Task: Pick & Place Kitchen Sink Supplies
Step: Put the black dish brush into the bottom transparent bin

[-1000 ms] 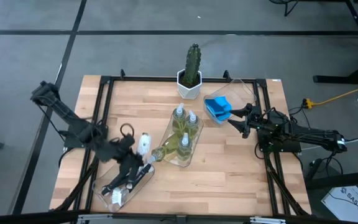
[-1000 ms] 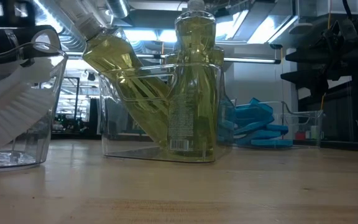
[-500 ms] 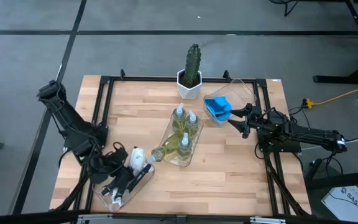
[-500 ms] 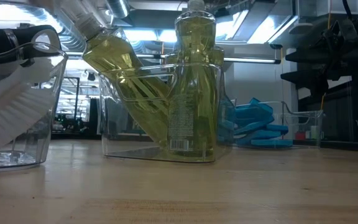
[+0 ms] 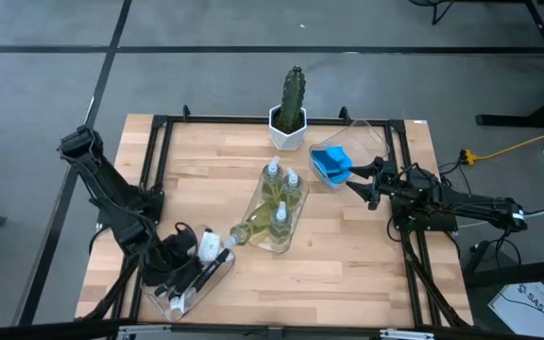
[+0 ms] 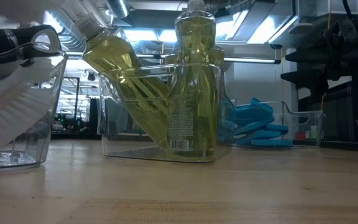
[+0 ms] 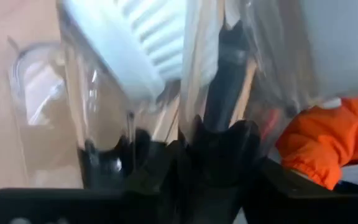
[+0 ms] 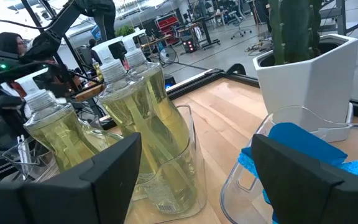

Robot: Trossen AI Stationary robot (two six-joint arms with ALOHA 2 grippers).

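My left gripper [image 5: 185, 263] hangs over the clear tray [image 5: 217, 274] at the table's near left and is shut on a black-handled brush whose white head [image 5: 209, 247] sits at the tray's far end. Another brush [image 5: 177, 301] lies in that tray. In the low view a brush head [image 6: 10, 112] shows inside the tray wall. Several bottles of yellow-green liquid [image 5: 279, 201] stand in the middle tray, and one [image 5: 244, 231] leans out over its rim. Blue sponges [image 5: 330, 162] lie in the far-right tray. My right gripper [image 5: 365, 185] waits open beside them. My left gripper holds the brush by its black handle [image 7: 224, 87], pinched between the two fingers, which slant down from the table's left side. The white head [image 7: 132, 43] points away from the fingers, inside the clear tray's walls. Whether the brush rests on the tray floor is hidden.
A green cactus in a white pot [image 5: 291, 111] stands at the far edge, behind the bottle tray [image 5: 296, 225]. A black metal frame [image 5: 163, 151] borders the wooden table. Bare wood lies at the near right. An orange sleeve [image 7: 319, 140] shows beyond the table in the left wrist view.
My left gripper has moved down and toward the table's near edge, carrying the brush. The white head, earlier above the table beside the bottle tray, has sunk to the far end of the near-left tray. The right arm has kept still.
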